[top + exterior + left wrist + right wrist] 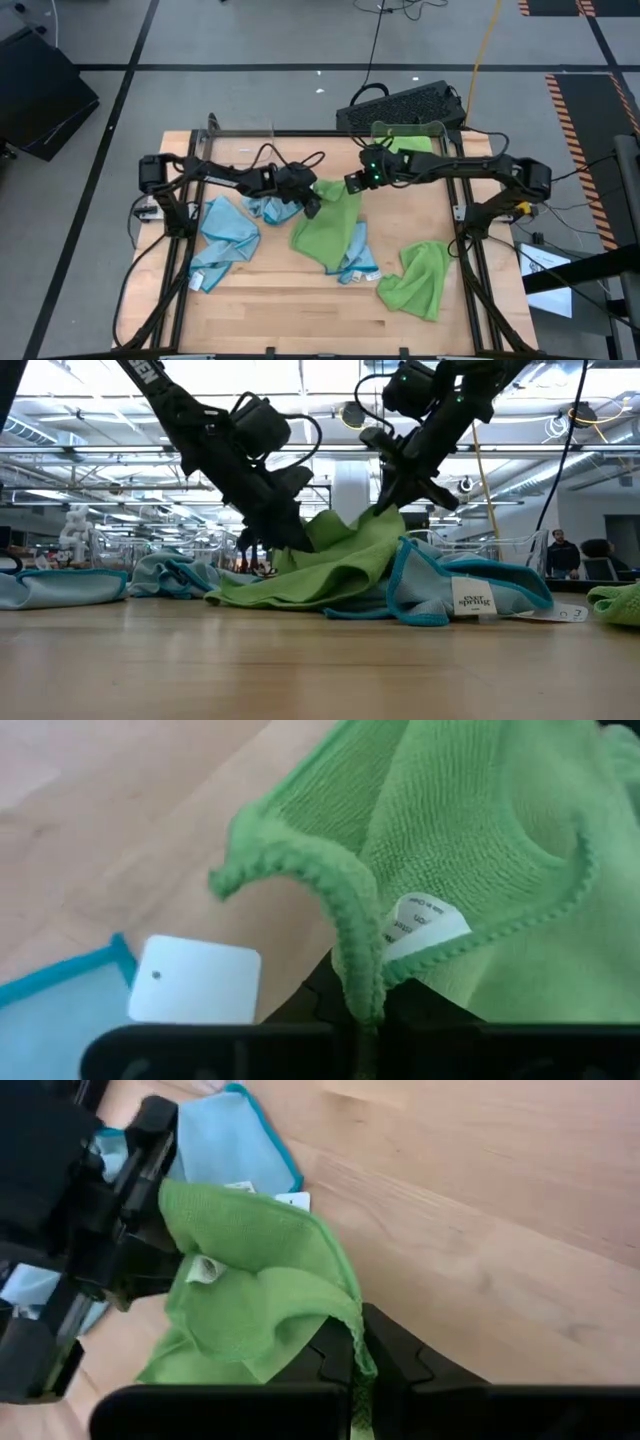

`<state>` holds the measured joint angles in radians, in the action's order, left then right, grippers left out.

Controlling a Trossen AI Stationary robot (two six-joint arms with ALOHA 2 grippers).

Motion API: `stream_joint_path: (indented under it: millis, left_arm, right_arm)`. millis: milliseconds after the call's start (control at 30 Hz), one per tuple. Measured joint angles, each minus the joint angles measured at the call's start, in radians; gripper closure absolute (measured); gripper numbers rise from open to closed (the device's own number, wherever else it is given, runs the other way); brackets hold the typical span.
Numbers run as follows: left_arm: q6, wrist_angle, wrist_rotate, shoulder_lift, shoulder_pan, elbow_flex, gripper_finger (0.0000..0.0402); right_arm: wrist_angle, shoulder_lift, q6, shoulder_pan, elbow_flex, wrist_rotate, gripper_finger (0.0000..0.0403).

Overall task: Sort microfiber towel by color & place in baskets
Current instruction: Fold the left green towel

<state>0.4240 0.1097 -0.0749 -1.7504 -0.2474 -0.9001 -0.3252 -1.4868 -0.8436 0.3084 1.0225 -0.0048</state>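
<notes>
- On the left part of the wooden table (300, 300) lies a light blue towel (222, 240), spread flat and a little crumpled, touching no gripper.
- Just beside it, toward the middle, a second blue towel (268, 208) is bunched up under the left arm.
- The left gripper (312, 205) is low over the middle of the table; its jaws are closed on one edge of the big green towel (328, 232), and in the left wrist view the green hem (345, 920) runs down between the dark fingers.
- The right gripper (352, 183) is just beside it and pinches another edge of the same green towel with closed jaws; in the low view the cloth rises to a peak between the two grippers.
- Under the green towel lies one more blue towel (357, 262) with teal border and a white label (472, 598).
- Farther right, a second green towel (418, 280) lies alone in a heap near the front edge.
- One clear basket (408, 138) stands at the far edge behind the right gripper, with green cloth inside; another clear basket (240, 132) is at the far left corner.
</notes>
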Motion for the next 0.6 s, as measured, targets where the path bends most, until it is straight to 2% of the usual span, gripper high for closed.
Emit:
stream_joint_path:
  millis: [300,600]
  left_arm:
    - [-0.043,-0.011,0.060,-0.007,-0.030,0.000,0.0371]
    - [-0.032,-0.002,0.078,-0.004,-0.070,0.000,0.0257]
  right_arm:
    - [0.071,-0.041,0.002,0.010,0.000,0.002,0.0399]
    - [0.090,-0.050,0.026,0.051,0.000,0.003,0.0399]
